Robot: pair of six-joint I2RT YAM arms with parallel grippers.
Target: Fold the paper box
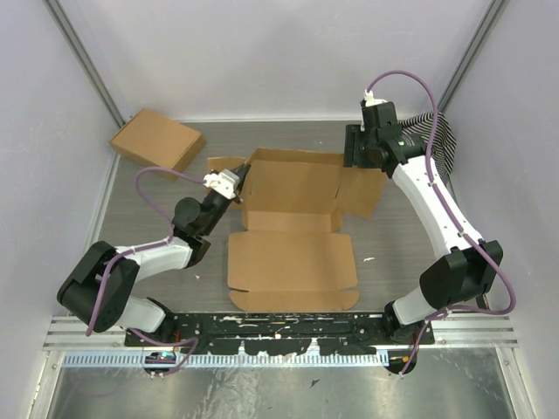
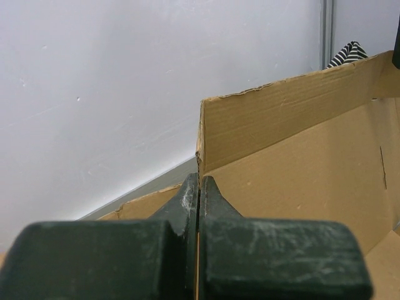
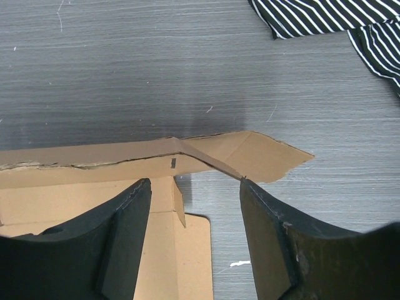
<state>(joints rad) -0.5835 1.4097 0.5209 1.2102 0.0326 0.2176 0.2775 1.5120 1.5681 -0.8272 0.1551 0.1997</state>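
Lying in the middle of the grey wood-grain table [image 1: 157, 227], the plain brown corrugated-cardboard paper box [image 1: 293, 262] is looking only partly formed. Its near panel is resting flat toward the arm bases, while on the far half the back wall and the left wall are standing up, and one flap on the right is sticking out in the air. The left gripper [image 1: 234, 185] is sitting at the far left corner of this sheet, and its fingers [image 2: 187, 200] are pressing together on the thin cardboard edge. The right gripper [image 1: 356, 159] is hovering above the far right corner with its fingers [image 3: 134, 206] standing wide apart, holding nothing. I am counting one paper box, one closed brown cardboard box [image 1: 157, 140] at the far left, one black-and-white striped cloth [image 1: 441, 131] at the far right, and two arms.
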